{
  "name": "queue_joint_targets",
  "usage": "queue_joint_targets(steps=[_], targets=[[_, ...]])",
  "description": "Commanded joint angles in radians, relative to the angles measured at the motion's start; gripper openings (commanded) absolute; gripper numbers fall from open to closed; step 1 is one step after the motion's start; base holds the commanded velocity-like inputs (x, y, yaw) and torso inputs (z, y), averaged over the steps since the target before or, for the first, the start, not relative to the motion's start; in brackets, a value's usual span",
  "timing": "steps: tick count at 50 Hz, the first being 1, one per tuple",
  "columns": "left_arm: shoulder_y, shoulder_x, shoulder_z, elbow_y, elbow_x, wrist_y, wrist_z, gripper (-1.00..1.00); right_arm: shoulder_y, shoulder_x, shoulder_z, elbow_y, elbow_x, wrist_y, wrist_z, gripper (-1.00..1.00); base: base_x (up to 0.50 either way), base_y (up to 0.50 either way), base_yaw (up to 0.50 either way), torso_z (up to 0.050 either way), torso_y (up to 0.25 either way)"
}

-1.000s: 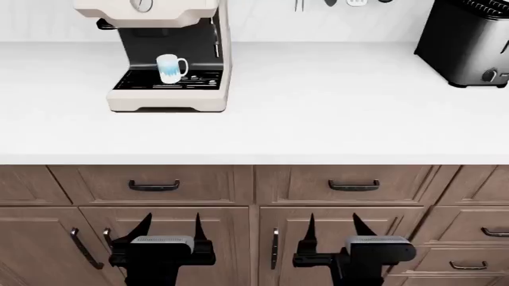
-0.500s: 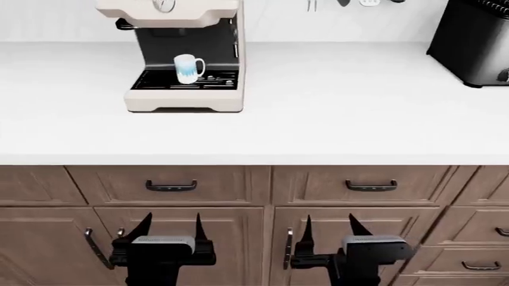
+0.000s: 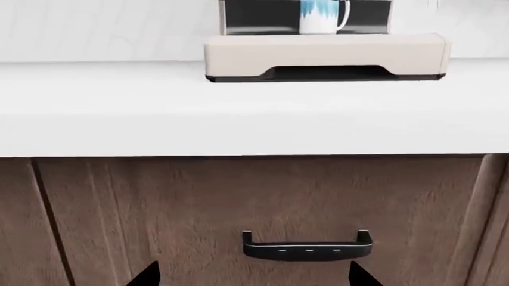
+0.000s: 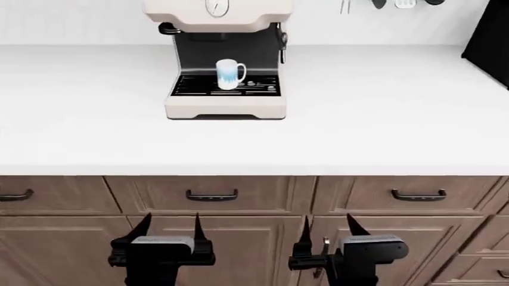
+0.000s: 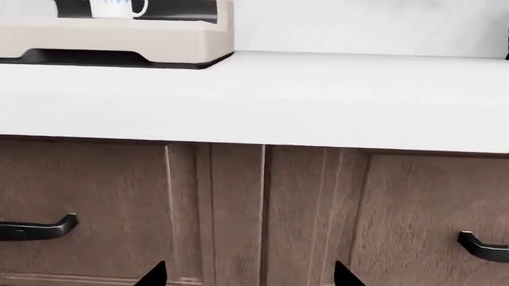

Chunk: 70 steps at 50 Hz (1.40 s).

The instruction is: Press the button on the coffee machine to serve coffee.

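Coffee machine (image 5: 127,39) base on white counter (image 5: 318,101), cut off by frame edge. White mug with blue print (image 5: 119,8) sits on its black tray. Wood drawer fronts (image 5: 214,208) below counter; dark handle (image 5: 36,228) on one, another handle (image 5: 483,247) on next. Two black fingertips (image 5: 155,275) of right gripper (image 5: 248,275) spread apart, holding nothing.

I see my left gripper (image 4: 169,229) and right gripper (image 4: 328,229) as matte black units, each with a rounded grey-silver band across its boxy body and two slim, pointed black fingers (image 4: 142,226) tapering like blades.
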Motion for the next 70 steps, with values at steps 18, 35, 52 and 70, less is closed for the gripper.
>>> queue_joint_targets(steps=[18,35,52,70], targets=[[-0.005,-0.031,0.029,-0.017,-0.017,0.035,-0.036,1.00,0.003,0.025,-0.023,0.001,0.034,-0.005,0.037,1.00,0.02,0.04,0.00,0.000,0.000],[-0.001,-0.041,0.042,-0.003,-0.030,0.070,-0.048,1.00,0.003,0.039,-0.038,-0.004,0.047,-0.005,0.049,1.00,0.00,0.00,0.00,0.043,0.000],[-0.006,-0.053,0.063,-0.005,-0.014,0.083,-0.071,1.00,0.001,0.050,-0.052,-0.007,0.059,-0.014,0.061,1.00,0.00,0.00,0.00,0.050,0.000],[-0.010,-0.063,0.069,0.006,-0.057,0.035,-0.075,1.00,0.006,0.061,-0.069,-0.006,0.045,-0.033,0.085,1.00,0.00,0.00,0.00,0.015,0.000]])
